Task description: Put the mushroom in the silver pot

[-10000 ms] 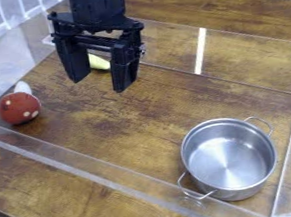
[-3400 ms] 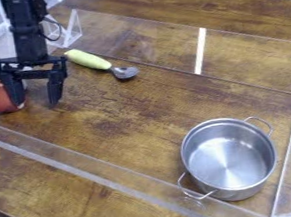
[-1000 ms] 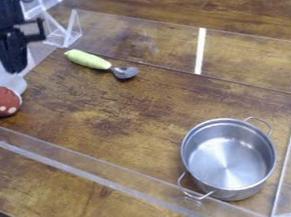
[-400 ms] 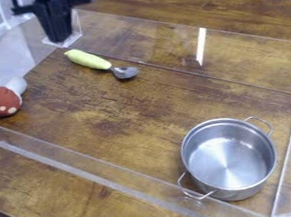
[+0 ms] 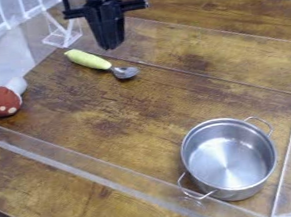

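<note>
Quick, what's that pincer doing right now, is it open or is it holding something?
Pincer: shut, holding nothing. The mushroom lies on the table at the left, well apart from it.

My arm runs off the picture's top edge above my pincer [image 5: 107,37], whose tips blur together, and the table [image 5: 125,133] is cut off on every side.

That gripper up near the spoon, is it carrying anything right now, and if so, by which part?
Nothing is held. The gripper is shut and empty above the table; the mushroom lies on the wood at the left, apart from it.
</note>
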Tool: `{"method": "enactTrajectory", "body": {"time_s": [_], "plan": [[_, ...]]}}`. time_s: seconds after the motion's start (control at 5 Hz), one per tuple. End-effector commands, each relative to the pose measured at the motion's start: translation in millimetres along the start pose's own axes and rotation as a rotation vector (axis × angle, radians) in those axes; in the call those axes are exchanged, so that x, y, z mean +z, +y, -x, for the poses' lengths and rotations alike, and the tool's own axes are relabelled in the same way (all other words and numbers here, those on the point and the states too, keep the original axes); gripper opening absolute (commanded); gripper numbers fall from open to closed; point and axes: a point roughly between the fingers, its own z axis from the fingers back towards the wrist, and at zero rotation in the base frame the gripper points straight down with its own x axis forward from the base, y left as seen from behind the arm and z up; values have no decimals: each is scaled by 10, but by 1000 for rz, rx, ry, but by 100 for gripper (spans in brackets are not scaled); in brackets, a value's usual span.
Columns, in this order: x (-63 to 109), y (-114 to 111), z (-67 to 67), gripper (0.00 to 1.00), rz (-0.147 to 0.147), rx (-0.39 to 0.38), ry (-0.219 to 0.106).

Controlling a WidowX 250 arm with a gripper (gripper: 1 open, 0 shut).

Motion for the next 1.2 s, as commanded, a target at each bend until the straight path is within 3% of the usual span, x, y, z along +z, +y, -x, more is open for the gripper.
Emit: {"method": "enactTrajectory", "body": {"time_s": [0.0, 0.2, 0.6, 1.0], "plan": [[172, -259, 154, 0, 1, -96, -83], [197, -392, 240, 0, 1, -162, -91], [96, -481, 356, 0, -28, -223, -108], [-4, -535, 354, 0, -56, -251, -115]]}}
